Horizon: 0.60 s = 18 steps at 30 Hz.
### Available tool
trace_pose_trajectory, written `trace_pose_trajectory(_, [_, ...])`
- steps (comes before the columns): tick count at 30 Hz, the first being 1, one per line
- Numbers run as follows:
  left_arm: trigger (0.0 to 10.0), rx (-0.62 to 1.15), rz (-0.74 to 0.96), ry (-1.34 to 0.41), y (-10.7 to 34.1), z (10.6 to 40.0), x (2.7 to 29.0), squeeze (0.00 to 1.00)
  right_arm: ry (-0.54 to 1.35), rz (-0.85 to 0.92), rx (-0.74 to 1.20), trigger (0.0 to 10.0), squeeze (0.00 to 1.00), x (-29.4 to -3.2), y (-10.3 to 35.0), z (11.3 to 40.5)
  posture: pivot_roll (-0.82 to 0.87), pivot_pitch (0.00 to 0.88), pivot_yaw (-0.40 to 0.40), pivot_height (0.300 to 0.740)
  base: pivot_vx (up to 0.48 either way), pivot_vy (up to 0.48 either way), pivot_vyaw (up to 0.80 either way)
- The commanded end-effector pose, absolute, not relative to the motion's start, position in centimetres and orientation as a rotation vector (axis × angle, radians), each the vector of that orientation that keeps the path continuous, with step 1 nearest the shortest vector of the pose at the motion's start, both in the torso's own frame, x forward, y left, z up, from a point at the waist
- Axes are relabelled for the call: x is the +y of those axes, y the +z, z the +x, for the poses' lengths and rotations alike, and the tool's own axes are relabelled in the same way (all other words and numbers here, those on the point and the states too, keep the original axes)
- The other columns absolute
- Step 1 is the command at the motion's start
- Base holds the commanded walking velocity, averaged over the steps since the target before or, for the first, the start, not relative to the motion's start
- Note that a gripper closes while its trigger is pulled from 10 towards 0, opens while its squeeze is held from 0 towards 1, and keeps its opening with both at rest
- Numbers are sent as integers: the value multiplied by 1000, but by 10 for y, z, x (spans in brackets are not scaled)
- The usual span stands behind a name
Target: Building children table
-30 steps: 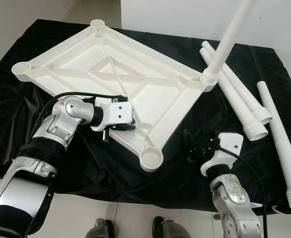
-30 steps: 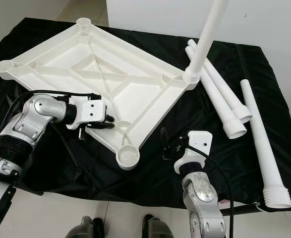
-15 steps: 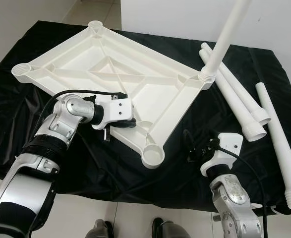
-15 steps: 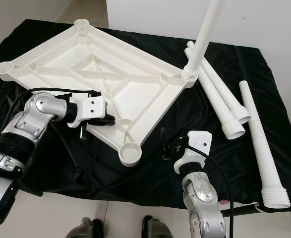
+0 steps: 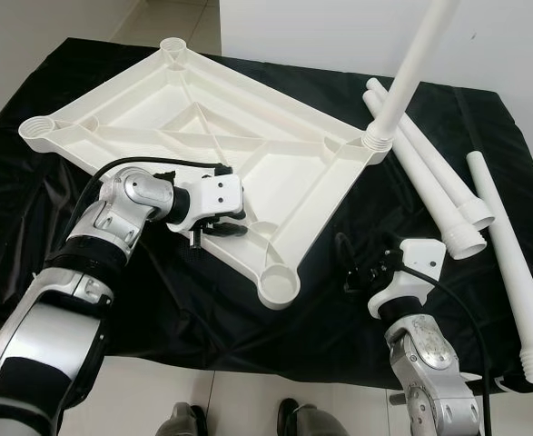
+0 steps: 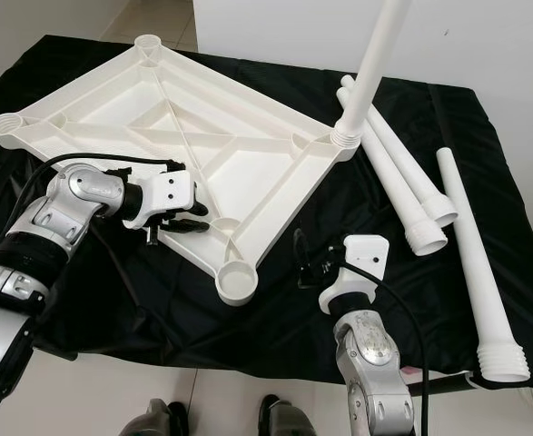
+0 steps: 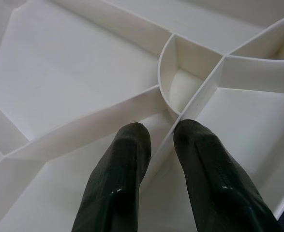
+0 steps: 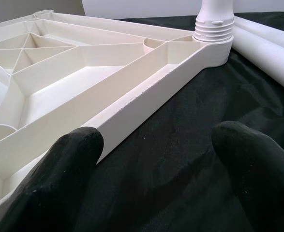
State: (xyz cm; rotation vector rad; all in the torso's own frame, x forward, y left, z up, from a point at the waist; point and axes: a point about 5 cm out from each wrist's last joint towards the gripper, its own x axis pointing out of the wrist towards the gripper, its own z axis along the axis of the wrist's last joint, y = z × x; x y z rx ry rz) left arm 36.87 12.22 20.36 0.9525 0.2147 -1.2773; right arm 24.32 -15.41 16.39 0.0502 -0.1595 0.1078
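A white plastic tabletop (image 5: 202, 136) lies upside down on a black cloth, ribs facing up. One white leg (image 5: 411, 68) stands upright, screwed into the far-right corner socket (image 5: 376, 143). My left gripper (image 5: 222, 227) is at the tabletop's near-left edge. In the left wrist view its fingers (image 7: 122, 183) are shut on either side of a rib (image 7: 167, 142). The near corner socket (image 5: 278, 286) is empty. My right gripper (image 5: 357, 277) hovers open over the cloth to the right of that corner, its fingers (image 8: 59, 164) wide apart and facing the tabletop's side wall (image 8: 146, 92).
Three loose white legs lie on the cloth at the right, two side by side (image 5: 429, 173) and a longer one (image 5: 511, 263) by the right edge. The black cloth (image 5: 157, 300) hangs over the front edge. A white wall (image 5: 339, 27) stands behind.
My left gripper and the held tabletop edge have shifted slightly away from me, and the upright leg has tilted a little with it. The right gripper has barely moved.
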Motion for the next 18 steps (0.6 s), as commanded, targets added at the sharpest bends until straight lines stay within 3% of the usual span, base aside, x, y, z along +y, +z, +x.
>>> trace_pose_trajectory(1, [10000, 401, 961, -1042, 155, 371, 155, 0, 105, 56, -138, 10000, 0, -156, 160, 241, -14, 211, -19, 740, 0, 0, 0])
trace_pose_trajectory(8, [10000, 474, 1027, -1014, 144, 370, 167, 0, 106, 52, -138, 10000, 0, -157, 160, 242, -15, 212, -17, 740, 0, 0, 0])
trace_pose_trajectory(18, [10000, 498, 1006, -1064, 138, 367, 165, 0, 103, 49, -140, 10000, 0, -157, 160, 242, -18, 208, -16, 740, 0, 0, 0])
